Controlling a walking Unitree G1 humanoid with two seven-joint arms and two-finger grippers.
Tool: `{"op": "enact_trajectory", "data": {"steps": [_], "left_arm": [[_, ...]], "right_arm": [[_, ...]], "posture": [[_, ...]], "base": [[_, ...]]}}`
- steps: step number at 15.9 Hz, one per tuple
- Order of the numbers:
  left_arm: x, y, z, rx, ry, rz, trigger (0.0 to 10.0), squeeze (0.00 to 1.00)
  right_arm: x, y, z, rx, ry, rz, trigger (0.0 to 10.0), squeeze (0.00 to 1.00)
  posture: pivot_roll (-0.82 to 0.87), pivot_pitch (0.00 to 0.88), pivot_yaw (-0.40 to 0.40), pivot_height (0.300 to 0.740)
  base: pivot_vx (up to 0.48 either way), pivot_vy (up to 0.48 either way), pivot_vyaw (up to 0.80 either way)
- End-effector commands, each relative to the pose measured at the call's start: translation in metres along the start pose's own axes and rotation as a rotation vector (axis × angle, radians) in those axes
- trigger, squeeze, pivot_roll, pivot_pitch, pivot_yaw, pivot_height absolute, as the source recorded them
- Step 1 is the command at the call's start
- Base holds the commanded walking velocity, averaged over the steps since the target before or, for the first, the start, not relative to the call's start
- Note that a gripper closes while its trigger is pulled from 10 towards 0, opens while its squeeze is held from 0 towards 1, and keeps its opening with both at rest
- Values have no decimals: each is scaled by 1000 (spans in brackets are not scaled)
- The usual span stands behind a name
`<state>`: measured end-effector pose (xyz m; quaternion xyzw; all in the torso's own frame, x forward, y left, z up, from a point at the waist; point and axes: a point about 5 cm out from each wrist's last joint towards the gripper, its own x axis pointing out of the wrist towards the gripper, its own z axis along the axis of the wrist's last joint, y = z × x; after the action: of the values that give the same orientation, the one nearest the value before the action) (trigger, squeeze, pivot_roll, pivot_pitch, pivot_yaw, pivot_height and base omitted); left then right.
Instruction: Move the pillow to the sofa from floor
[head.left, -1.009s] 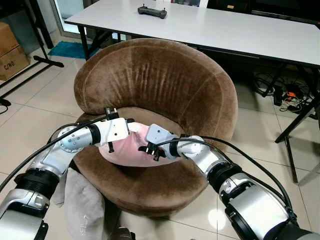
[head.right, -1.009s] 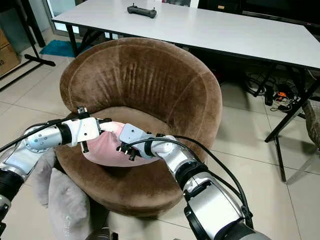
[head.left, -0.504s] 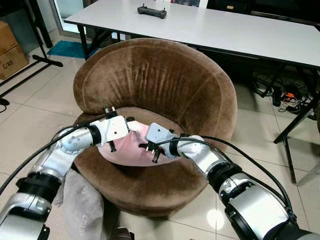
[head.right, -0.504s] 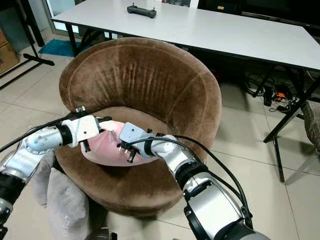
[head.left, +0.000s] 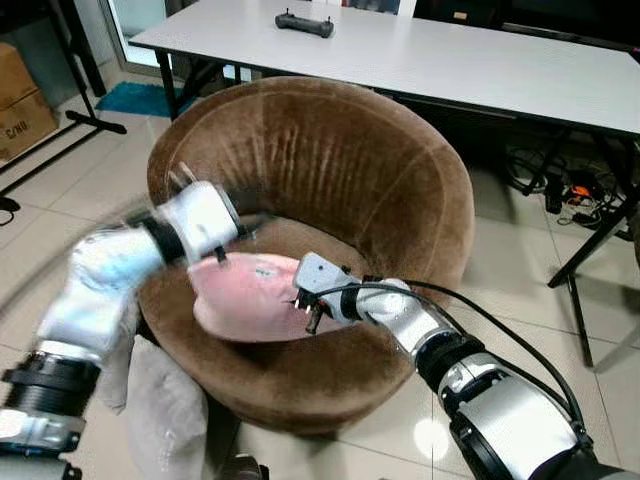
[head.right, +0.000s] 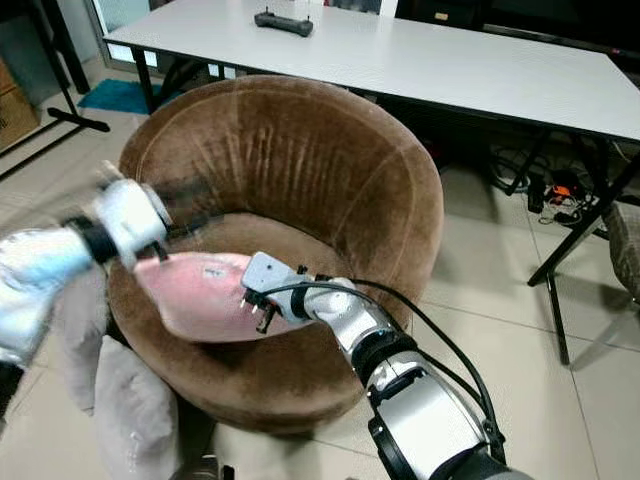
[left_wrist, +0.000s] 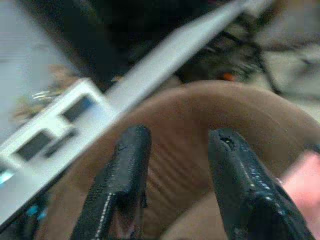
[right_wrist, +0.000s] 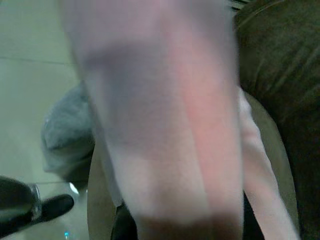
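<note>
The pink pillow lies flat on the seat of the round brown sofa, at centre frame in the eye views. The right gripper is at the pillow's right edge, just left of centre, with its white wrist block directly above the pillow; whether its fingers are apart or clamped on the fabric cannot be told, because the right wrist view is blurred pink cloth at close range. The left gripper is blurred in the eye views, at centre left over the sofa's left rim, above the pillow's left end. In the left wrist view its two black fingers stand apart with nothing between them, pointing at the sofa's backrest. A grey pillow lies on the tiled floor at lower left, against the sofa's base. A white table crosses the upper frame behind the sofa, with a black controller on it.
</note>
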<state>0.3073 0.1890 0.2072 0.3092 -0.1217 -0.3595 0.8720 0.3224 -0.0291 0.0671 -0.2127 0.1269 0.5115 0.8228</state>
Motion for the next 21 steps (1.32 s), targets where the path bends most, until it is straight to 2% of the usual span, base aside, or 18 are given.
{"op": "enact_trajectory", "data": {"steps": [1, 2, 3, 4, 6, 7, 9, 10, 12, 13, 15, 16, 18, 21], "left_arm": [[-6, 15, 10, -33, -20, 105, 10000, 1000], [-21, 29, 15, -63, 7, 231, 10000, 1000], [-30, 32, 15, -66, 33, 273, 10000, 1000], [-42, 34, 13, -72, 80, 324, 10000, 847], [-59, 27, 8, -101, 155, 392, 10000, 290], [-67, 16, 1, -147, 224, 437, 10000, 0], [-76, -3, -3, -199, 295, 514, 10000, 0], [-82, -22, -11, -254, 366, 591, 10000, 0], [-85, -47, -16, -297, 426, 644, 10000, 0], [-84, -52, -17, -308, 429, 655, 10000, 0], [-79, -72, -18, -326, 454, 669, 10000, 0], [-72, -77, -15, -318, 450, 639, 10000, 0], [-65, -80, -12, -325, 445, 640, 10000, 0], [-65, -79, -11, -306, 451, 649, 10000, 0]], "right_arm": [[-7, -15, 6, 59, -59, -71, 0, 0], [-16, -26, 13, 169, -158, -124, 0, 0], [-21, -31, 14, 198, -191, -144, 0, 0], [-29, -38, 16, 226, -228, -175, 0, 0], [-45, -49, 20, 305, -311, -247, 0, 0], [-58, -58, 22, 386, -360, -333, 0, 0], [-75, -63, 25, 499, -404, -428, 0, 0], [-83, -55, 31, 518, -421, -462, 10000, 0], [-90, -42, 37, 563, -409, -483, 10000, 0], [-92, -39, 39, 570, -421, -490, 10000, 0], [-99, -27, 51, 589, -481, -521, 10000, 0], [-100, -23, 57, 559, -475, -519, 10000, 0], [-100, -19, 65, 543, -458, -513, 10000, 0], [-106, -22, 71, 568, -455, -529, 10000, 0]], "posture": [[161, 0, -73, 740], [161, 0, -71, 740], [158, 0, -68, 740], [158, 0, -68, 740], [154, 0, -69, 740], [154, 0, -69, 740], [145, 0, -70, 740], [141, 0, -69, 740], [139, 0, -77, 740], [137, 0, -91, 740], [126, 0, -88, 740], [129, 0, -86, 740], [129, 0, -86, 740], [135, 0, -85, 740]], "base": [[0, 0, 0], [0, 0, 0], [0, 0, 0], [0, 0, 0], [0, 0, 0], [0, 0, 0], [0, 0, 0], [0, 0, 0], [0, 0, 0], [0, 0, 0], [0, 0, 0], [0, 0, 0], [0, -384, 0], [0, -444, 0]]}}
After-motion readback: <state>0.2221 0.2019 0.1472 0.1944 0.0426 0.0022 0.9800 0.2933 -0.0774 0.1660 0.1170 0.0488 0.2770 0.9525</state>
